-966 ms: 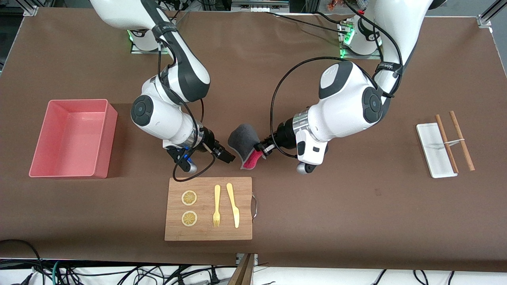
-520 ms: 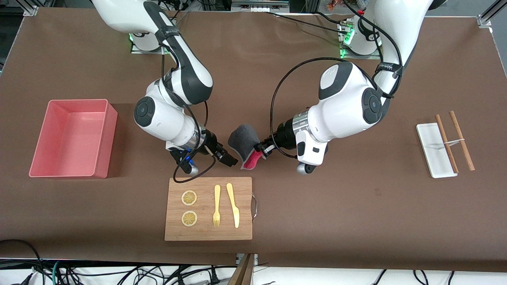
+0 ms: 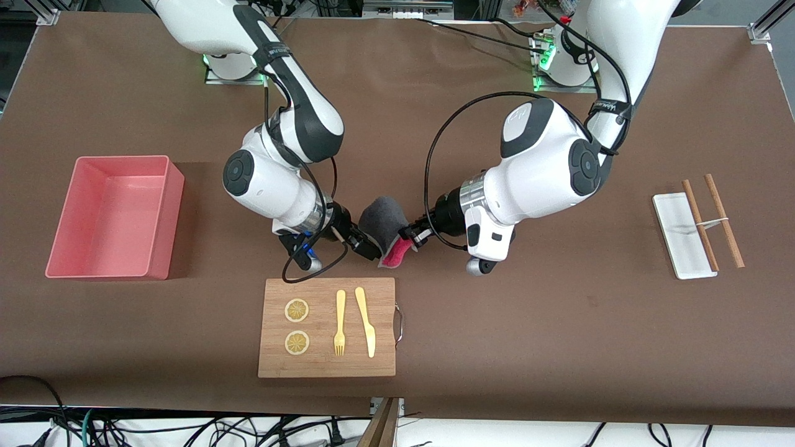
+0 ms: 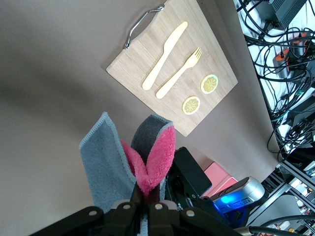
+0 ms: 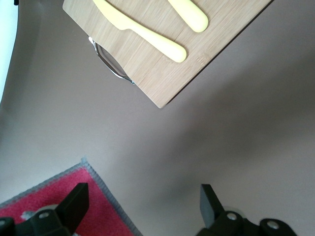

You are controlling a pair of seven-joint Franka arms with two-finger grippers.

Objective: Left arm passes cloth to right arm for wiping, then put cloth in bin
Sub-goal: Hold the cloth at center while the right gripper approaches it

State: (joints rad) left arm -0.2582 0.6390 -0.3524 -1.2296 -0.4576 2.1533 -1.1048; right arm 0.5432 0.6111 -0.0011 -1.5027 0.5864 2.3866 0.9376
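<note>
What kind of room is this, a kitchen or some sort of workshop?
Most likely a robotics lab staged as a kitchen: two white arms bolted to a brown-covered table, loose cables tangled along its edge, and a wooden board with fork and knife laid out as props.

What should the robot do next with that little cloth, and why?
Probably shut the right claw on the cloth. The left claw holds it pinched in the air above the table, and the right claw is open at the cloth's hanging edge, so gripping comes before letting go.

The scene is lit evenly from above; soft shadows are cast on the table (image 3: 559,347) (darkest beside the bin (image 3: 112,217)); no blur is seen.
</note>
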